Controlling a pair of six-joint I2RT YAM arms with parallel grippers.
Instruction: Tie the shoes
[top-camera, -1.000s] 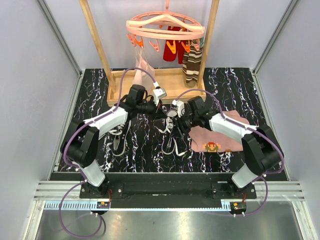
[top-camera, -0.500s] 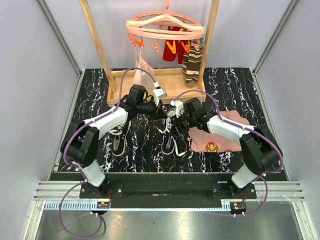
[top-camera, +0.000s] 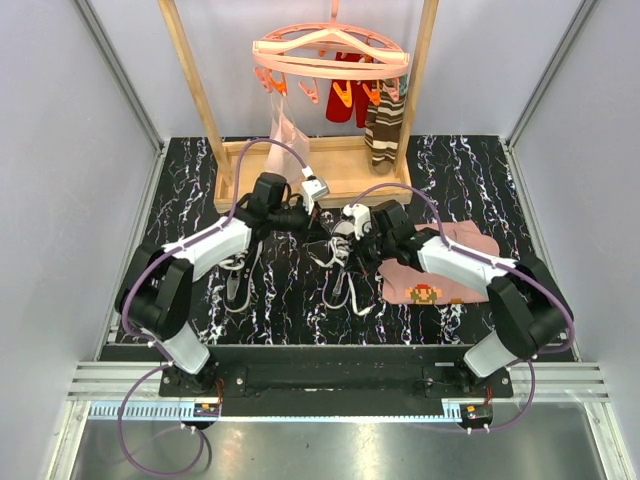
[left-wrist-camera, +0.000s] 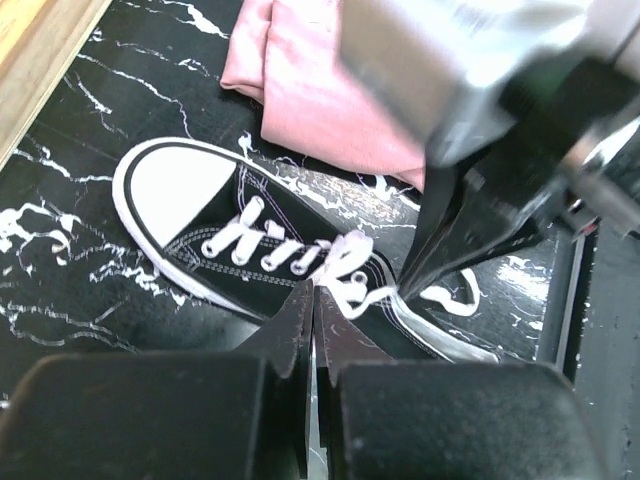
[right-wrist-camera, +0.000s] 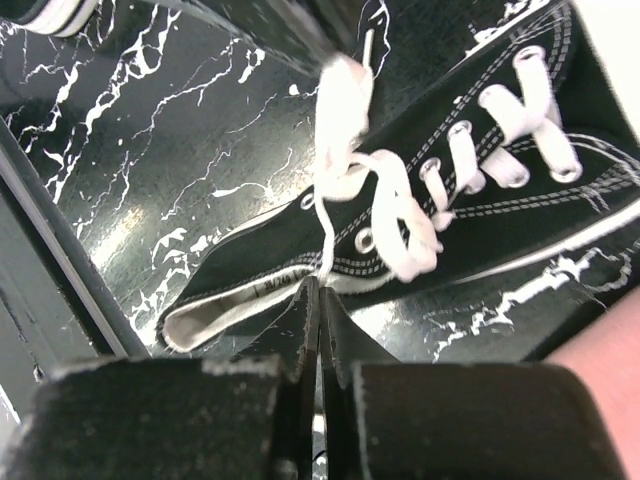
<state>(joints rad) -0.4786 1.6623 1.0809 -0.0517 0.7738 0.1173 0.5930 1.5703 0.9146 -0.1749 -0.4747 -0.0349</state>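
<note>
Near edge: aluminium rail with both arm bases bolted on it. Grey side walls close in left and right. Black marbled tabletop shows bare just past the rail, along the left wall and in the far right corner.

Mid table: second sneaker lies under the left forearm. Laced sneaker lies to its right, apart from it, toe cap pointing far. Pink cloth lies just beside that shoe, with the right forearm over it.

Both grippers are close together over the laced sneaker's eyelets, with little room between them. Left gripper: fingers pressed together, and a lace strand is drawn up to them. Right gripper: fingers together, clamped on a thin strand of the same lace running into their seam.

Far: wooden tray, the drying rack's base, just behind the grippers. Above it hangs a pink peg hanger carrying a pale cloth, a red garment and striped socks. The pale cloth's tip hangs over the tray.
</note>
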